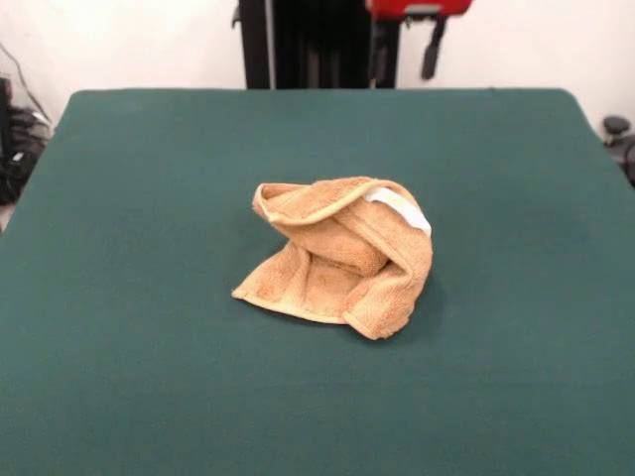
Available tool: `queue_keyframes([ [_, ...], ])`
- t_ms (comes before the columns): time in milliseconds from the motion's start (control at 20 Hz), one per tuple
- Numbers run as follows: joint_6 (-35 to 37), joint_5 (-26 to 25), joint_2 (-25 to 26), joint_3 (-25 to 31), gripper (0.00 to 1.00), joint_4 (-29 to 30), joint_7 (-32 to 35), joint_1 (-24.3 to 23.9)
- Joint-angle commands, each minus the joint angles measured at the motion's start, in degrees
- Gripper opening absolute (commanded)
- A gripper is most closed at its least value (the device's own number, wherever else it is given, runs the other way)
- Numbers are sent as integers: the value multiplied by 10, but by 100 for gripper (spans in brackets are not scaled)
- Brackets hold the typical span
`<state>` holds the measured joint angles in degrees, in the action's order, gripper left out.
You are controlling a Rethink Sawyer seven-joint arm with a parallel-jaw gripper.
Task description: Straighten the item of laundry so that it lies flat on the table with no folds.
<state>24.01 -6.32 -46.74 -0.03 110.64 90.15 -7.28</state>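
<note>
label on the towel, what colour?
White. The label sits on the top right fold of the tan towel, clearest in the front view.

Setting: robotics lab, manipulation test bench. Evidence: large table (119,377) covered edge to edge in dark green felt-like cloth, serving as a plain work surface. Black pedestal column (317,45) stands at the table's far side, with a red arm segment (419,8) at the top edge. Plain white wall (129,45) behind. Dark cables and equipment (15,139) sit off the table's left edge; another dark piece of hardware (620,139) at the right edge.
</note>
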Motion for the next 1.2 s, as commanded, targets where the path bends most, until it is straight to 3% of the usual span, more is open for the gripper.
queue_keyframes([
  [50,-20,-42,95,82,100,-104,-19,-42],
  [600,69,-117,125,170,100,-185,-135,-86],
  [900,88,-154,113,201,100,-200,-137,-90],
  [1200,64,-186,121,266,100,-193,-158,-134],
])
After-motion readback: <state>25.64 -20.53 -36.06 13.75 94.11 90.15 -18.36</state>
